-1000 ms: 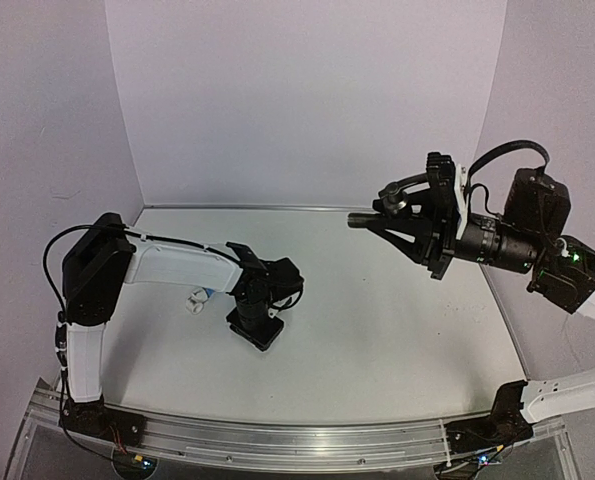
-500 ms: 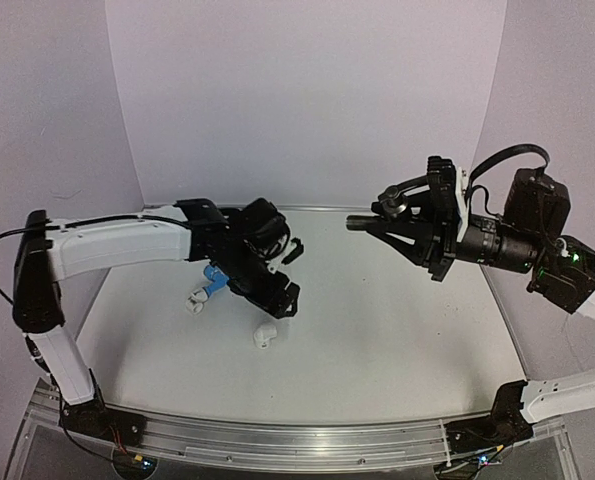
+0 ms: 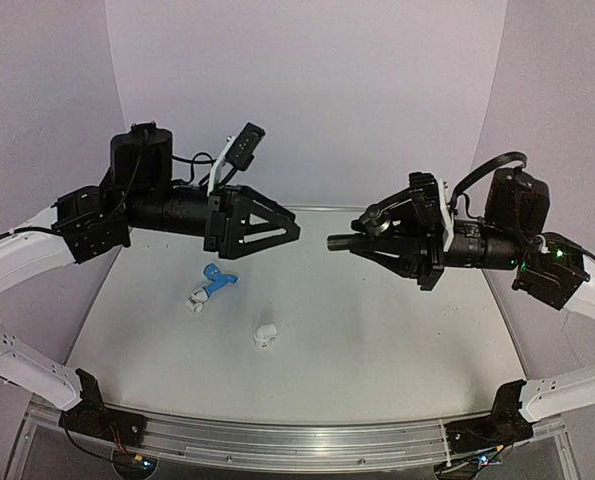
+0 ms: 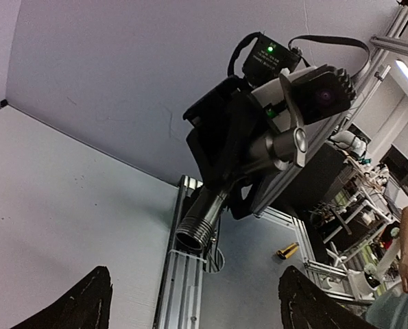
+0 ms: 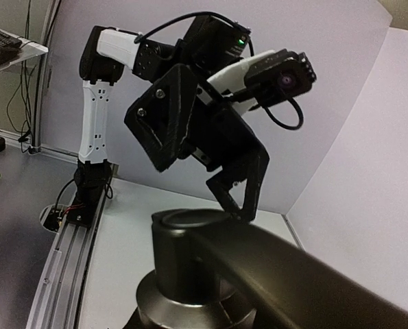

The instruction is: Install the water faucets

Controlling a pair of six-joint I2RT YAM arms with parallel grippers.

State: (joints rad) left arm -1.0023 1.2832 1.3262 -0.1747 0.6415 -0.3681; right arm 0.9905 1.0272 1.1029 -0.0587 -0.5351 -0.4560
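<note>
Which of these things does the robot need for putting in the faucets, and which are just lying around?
For the job:
dark metal faucet, gripped in the right arm's jaws
light blue faucet, lying on the table

Just lying about:
white pipe fitting, alone on the table
second white fitting, right beside the blue faucet

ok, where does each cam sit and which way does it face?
Top external: above and behind the bases, looking down on the table; both arms show.
Left wrist: faces the right gripper holding the metal faucet; own fingertips at bottom.
Right wrist: faces the open left gripper; metal faucet fills the foreground.
Shared: the metal faucet shows in all three.
</note>
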